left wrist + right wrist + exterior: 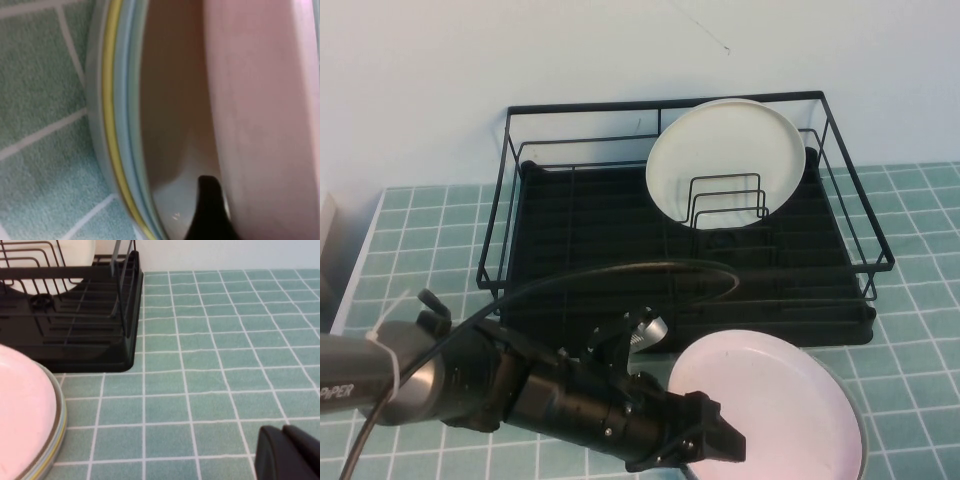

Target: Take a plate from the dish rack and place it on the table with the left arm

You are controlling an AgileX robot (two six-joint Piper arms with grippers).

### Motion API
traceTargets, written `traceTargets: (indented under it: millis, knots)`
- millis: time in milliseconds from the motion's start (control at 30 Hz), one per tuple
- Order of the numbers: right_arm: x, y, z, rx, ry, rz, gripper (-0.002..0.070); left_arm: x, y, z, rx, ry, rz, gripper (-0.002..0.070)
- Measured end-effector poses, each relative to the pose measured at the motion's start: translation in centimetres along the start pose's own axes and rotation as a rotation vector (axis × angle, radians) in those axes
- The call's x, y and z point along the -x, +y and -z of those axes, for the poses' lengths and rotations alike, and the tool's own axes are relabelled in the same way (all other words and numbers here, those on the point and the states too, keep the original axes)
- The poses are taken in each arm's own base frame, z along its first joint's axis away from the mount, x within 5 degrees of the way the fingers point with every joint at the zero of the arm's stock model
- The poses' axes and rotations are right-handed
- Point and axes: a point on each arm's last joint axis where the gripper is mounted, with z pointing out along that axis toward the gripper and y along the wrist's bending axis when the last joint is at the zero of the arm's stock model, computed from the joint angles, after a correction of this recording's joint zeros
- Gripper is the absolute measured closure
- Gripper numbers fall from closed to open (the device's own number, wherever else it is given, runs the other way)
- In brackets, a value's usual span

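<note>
— Pale pink round plate (770, 400): where is it, and who has it?

— It is out of the black wire dish rack (580, 230), low over the teal-tiled bench (210, 390), just in front of the rack's near right corner. It sits above a grey dish with a yellow-and-blue banded rim (59, 425); whether the two touch, I cannot tell. The left gripper (712, 447) is at the plate's near left edge. In the left wrist view one black finger (210, 210) lies against the plate's underside, but the gripper is open, not clamped on the rim.

— Why is the gripper there?

— Likely to take or free the plate by its edge. The banded dish takes up the spot below, so you may want bare tile beside it.

— Right side?

— The right gripper (290, 455) is low over the bench, well apart from the plate; it is closed on nothing.

— Anything in the rack? Any writing?

— A cream-white plate (720, 150) stands upright in the dividers. White lettering "PIPER" (338, 392) on the left arm.
</note>
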Motion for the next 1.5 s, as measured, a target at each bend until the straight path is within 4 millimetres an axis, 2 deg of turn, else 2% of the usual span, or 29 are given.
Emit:
traceTargets:
  millis: [100,233,467,733,800,833,933,1000,1067,1300,1500]
  knots:
    - [0.0,0.0,0.0,0.000,0.000,0.000,0.0678,-0.1,0.0,0.0,0.005,0.012,-0.017,0.0229]
    - [0.0,0.0,0.0,0.000,0.000,0.000,0.0678,-0.1,-0.5,0.6,0.016,0.000,-0.073,0.0235]
    - [0.0,0.0,0.0,0.000,0.000,0.000,0.0678,-0.3,-2.3,3.3,0.082,-0.041,-0.214,0.0247]
    - [0.0,0.0,0.0,0.000,0.000,0.000,0.0678,-1.3,-3.3,6.3,0.211,-0.021,-0.351,0.0255]
    - [0.0,0.0,0.0,0.000,0.000,0.000,0.0678,-1.5,-3.6,7.1,0.250,-0.037,-0.378,0.0279]
    - [0.0,0.0,0.0,0.000,0.000,0.000,0.0678,-1.5,-3.8,7.7,0.272,-0.057,-0.398,0.0313]
    - [0.0,0.0,0.0,0.000,0.000,0.000,0.0678,-1.7,-4.7,9.7,0.326,-0.132,-0.465,0.0445]
    - [0.0,0.0,0.0,0.000,0.000,0.000,0.0678,-1.9,-5.7,11.7,0.358,-0.217,-0.541,0.0564]
    - [0.0,0.0,0.0,0.000,0.000,0.000,0.0678,-2.3,-6.8,13.6,0.374,-0.306,-0.610,0.0628]
    - [0.0,0.0,0.0,0.000,0.000,0.000,0.0678,-4.2,-9.5,18.9,0.409,-0.549,-0.815,0.0675]
    - [0.0,0.0,0.0,0.000,0.000,0.000,0.0678,-5.6,-10.5,21.1,0.386,-0.639,-0.860,0.0676]
